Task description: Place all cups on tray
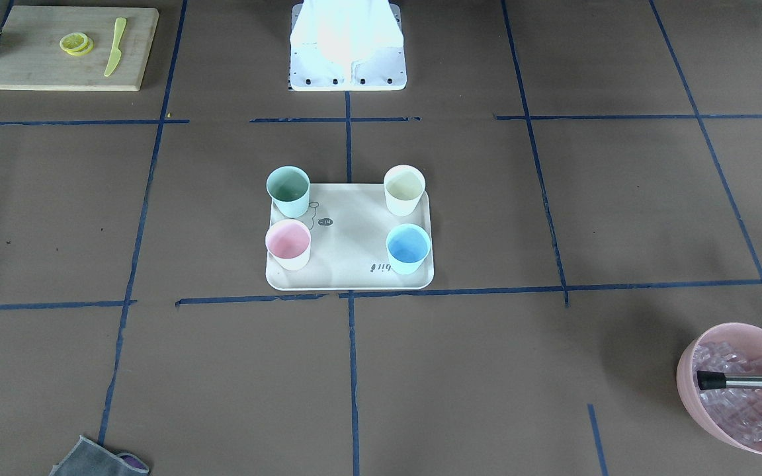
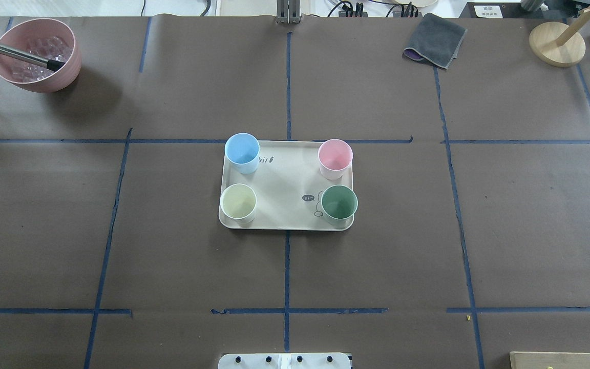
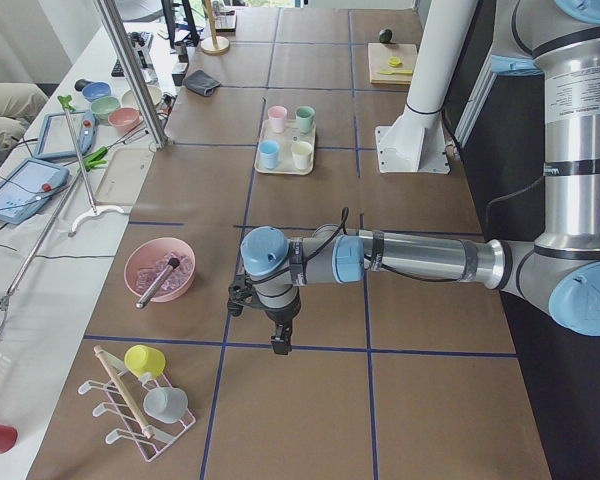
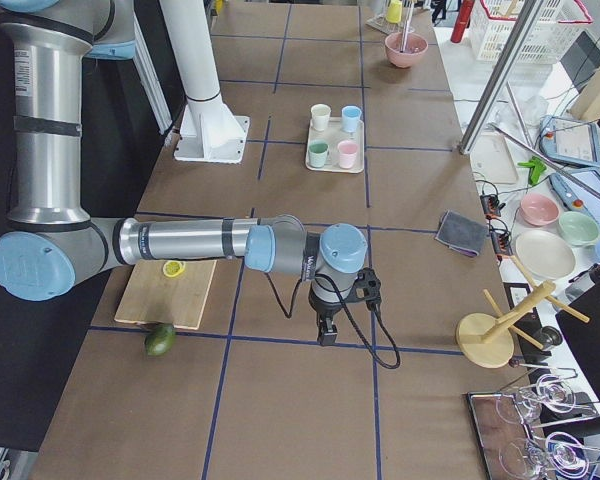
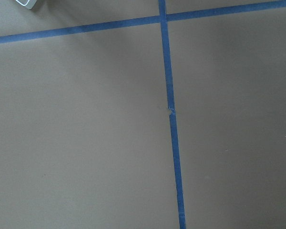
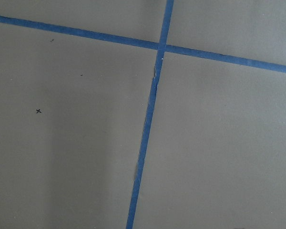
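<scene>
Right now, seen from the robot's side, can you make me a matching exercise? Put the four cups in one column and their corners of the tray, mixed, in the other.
Cups:
1. blue cup
2. pink cup
3. cream cup
4. green cup

Corners of the tray, with the robot's own sides:
A. near right
B. far left
C. near left
D. far right

Pairs: 1-B, 2-D, 3-C, 4-A

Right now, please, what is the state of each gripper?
Left gripper: cannot be told, seen only from the side.
Right gripper: cannot be told, seen only from the side.
</scene>
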